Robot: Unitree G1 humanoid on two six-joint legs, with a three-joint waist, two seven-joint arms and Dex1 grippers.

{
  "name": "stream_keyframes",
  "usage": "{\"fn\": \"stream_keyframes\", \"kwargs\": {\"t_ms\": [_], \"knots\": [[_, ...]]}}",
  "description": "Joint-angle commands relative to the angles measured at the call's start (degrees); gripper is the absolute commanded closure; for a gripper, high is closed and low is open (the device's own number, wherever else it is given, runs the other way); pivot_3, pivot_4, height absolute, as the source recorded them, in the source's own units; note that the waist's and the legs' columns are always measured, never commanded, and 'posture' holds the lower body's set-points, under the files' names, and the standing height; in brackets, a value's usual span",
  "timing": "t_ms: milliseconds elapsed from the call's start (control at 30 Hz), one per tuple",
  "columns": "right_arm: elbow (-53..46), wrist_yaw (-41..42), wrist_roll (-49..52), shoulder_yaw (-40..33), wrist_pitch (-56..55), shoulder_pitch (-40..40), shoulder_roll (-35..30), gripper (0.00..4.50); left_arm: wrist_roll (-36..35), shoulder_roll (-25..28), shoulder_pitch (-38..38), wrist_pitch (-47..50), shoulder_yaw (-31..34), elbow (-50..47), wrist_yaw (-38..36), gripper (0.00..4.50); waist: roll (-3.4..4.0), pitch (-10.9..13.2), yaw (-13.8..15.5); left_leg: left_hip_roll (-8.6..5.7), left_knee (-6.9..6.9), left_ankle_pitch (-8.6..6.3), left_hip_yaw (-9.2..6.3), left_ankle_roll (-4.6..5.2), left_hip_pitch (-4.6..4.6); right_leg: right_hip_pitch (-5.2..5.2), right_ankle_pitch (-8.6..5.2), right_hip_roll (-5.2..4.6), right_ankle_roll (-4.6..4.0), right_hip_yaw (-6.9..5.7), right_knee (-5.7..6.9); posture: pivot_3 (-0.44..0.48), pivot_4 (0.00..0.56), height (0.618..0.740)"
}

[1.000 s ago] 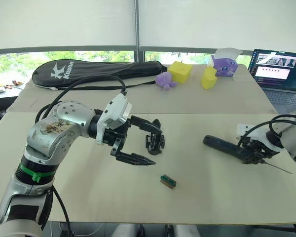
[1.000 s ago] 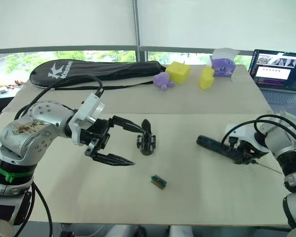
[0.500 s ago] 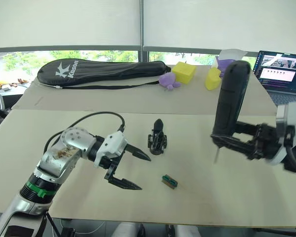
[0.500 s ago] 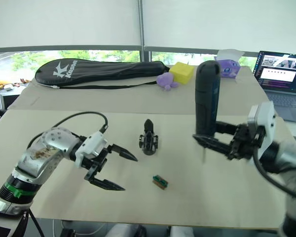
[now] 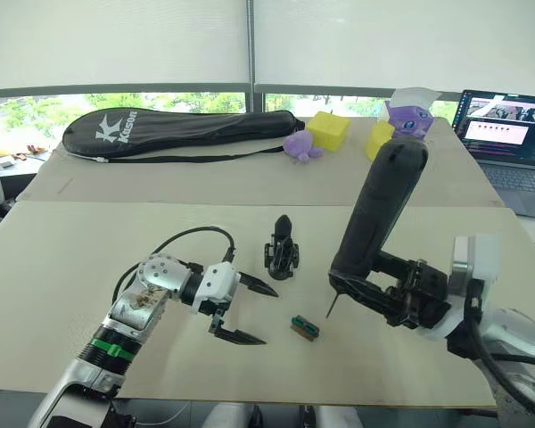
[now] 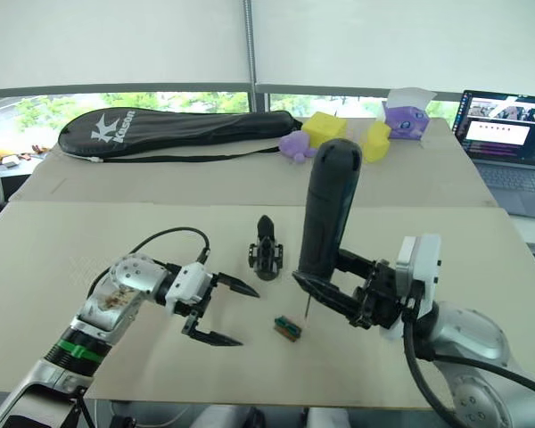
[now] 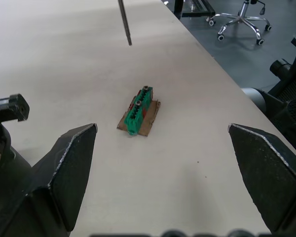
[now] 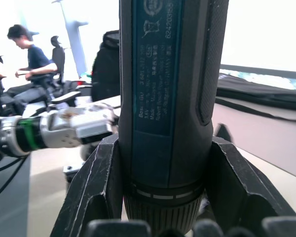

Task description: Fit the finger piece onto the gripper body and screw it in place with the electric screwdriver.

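The black gripper body [image 5: 283, 251] stands on the table's middle, its prong pointing up. My right gripper [image 5: 367, 283] is shut on the electric screwdriver [image 5: 379, 206], held tilted with its rounded end up and its thin bit [image 5: 332, 305] just above the table, right of the body. My left gripper [image 5: 252, 312] is open, low over the table, left of a small green-and-black block [image 5: 305, 327]. In the left wrist view that block [image 7: 138, 109] lies between the fingers, farther out, with the bit tip [image 7: 125, 22] beyond. The finger piece is visible at the table's middle.
A black racket bag [image 5: 178, 127], purple toys [image 5: 300, 144], yellow blocks [image 5: 328, 130] and a laptop [image 5: 504, 122] sit along the far side of the table. The near table edge runs just below both grippers. People sit in the background of the right wrist view.
The right arm has swung the screwdriver left and up, its bit now near the green block. The left gripper has moved lower and stays open.
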Motion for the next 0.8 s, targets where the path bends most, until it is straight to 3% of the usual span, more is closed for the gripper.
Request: {"fn": "stream_keyframes", "kwargs": {"t_ms": [33,267,800], "knots": [[-0.13,0.72,-1.74,2.04,-6.25,0.42,0.21,2.59,0.97,-0.85,-0.21,-3.19,-0.05,1.26,-0.24,0.00,0.00,0.00,0.00,0.00,0.01,-0.02,0.00,0.04,0.00,0.00,0.00,0.00,0.00,0.01,0.00,0.000,0.150,0.737],[0.59,1.92,-4.95,5.84,-13.41,3.19,-0.13,2.59,2.31,-3.11,-0.45,-5.46,-0.50,4.12,0.83,0.00,-0.01,0.00,0.06,0.00,0.04,-0.09,-0.01,0.21,-0.01,-0.02,0.00,0.03,0.00,0.04,0.00,0.000,0.150,0.737],[0.31,0.28,-5.88,7.99,-16.82,5.92,-1.87,2.59,4.88,-6.95,-2.21,-7.59,-1.51,7.91,2.70,0.00,-0.06,-0.03,0.09,0.08,0.09,-0.18,0.00,0.39,-0.01,-0.02,0.00,0.13,0.00,0.14,0.00,0.000,0.150,0.737]]}}
